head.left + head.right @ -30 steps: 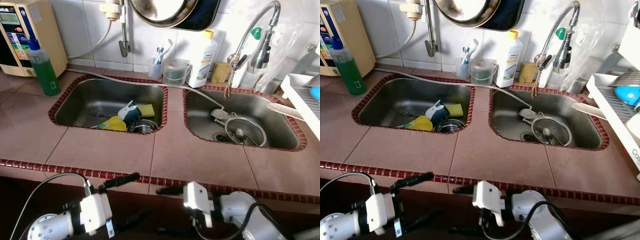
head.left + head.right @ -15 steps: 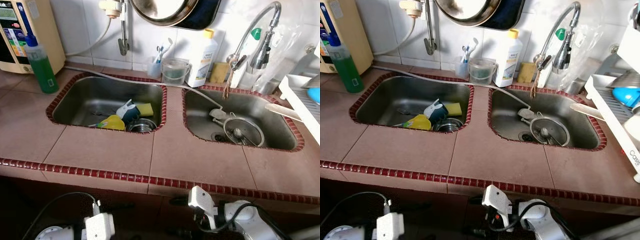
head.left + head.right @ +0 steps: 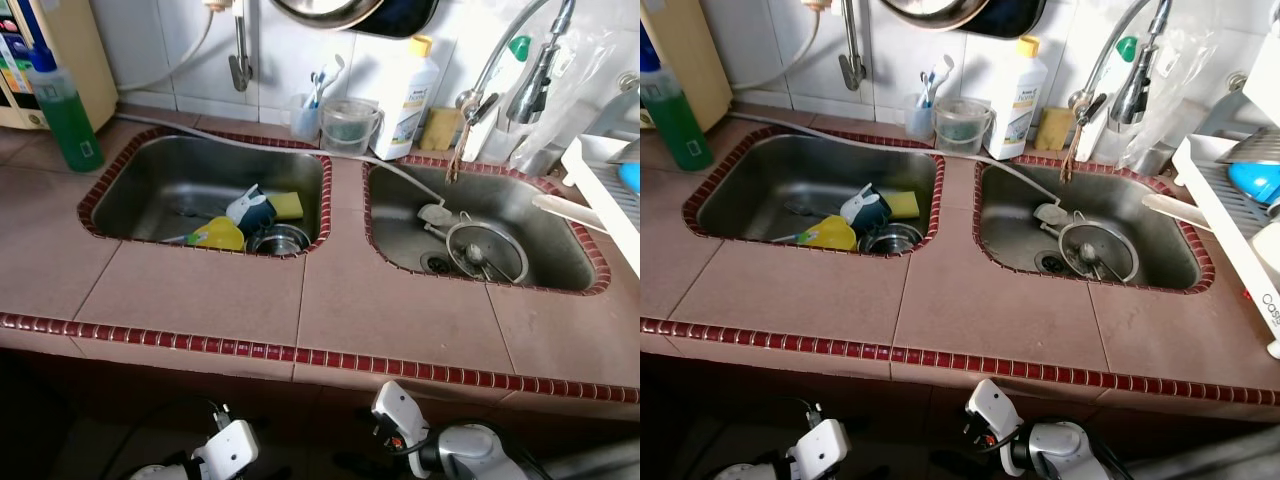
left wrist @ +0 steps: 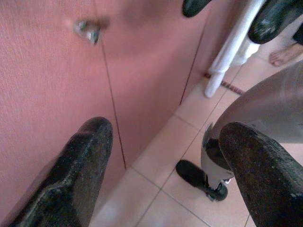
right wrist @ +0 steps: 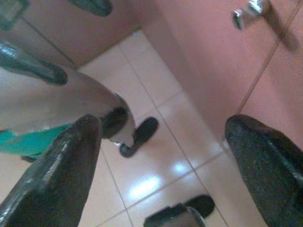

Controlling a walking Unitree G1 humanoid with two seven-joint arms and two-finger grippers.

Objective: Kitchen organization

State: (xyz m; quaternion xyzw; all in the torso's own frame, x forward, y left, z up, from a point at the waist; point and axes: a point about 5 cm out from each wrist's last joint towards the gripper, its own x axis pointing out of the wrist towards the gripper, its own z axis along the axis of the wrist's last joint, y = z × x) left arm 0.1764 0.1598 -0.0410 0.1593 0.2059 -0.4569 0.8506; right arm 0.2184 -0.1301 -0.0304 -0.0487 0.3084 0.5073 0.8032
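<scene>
The left sink basin [image 3: 150, 195] holds a yellow dish [image 3: 218, 235], a dark blue cup [image 3: 252, 211], a yellow sponge [image 3: 287, 205] and a steel bowl [image 3: 280, 240]. In the right basin [image 3: 560, 255] lie a round metal strainer [image 3: 487, 253] and a ladle [image 3: 436, 214]. Both arms hang below the counter's front edge; the left wrist [image 3: 228, 447] and right wrist [image 3: 398, 418] show there. My left gripper [image 4: 165, 132] is open beside the pink cabinet door [image 4: 47, 85], nothing between its fingers. My right gripper [image 5: 163, 125] is open too, over the tiled floor [image 5: 156, 151].
A green soap bottle [image 3: 62, 110] stands at the back left. A white bottle [image 3: 405, 98], clear cup [image 3: 350, 125] and faucet [image 3: 530, 70] line the back wall. A dish rack [image 3: 610, 200] sits at right. Cabinet knobs [image 4: 87, 29] [image 5: 248, 12] protrude. A person's bare foot [image 4: 286, 54] stands nearby.
Both arms have dropped from just in front of the counter edge to below it. The head camera has shifted a little, so the sinks sit higher in view.
</scene>
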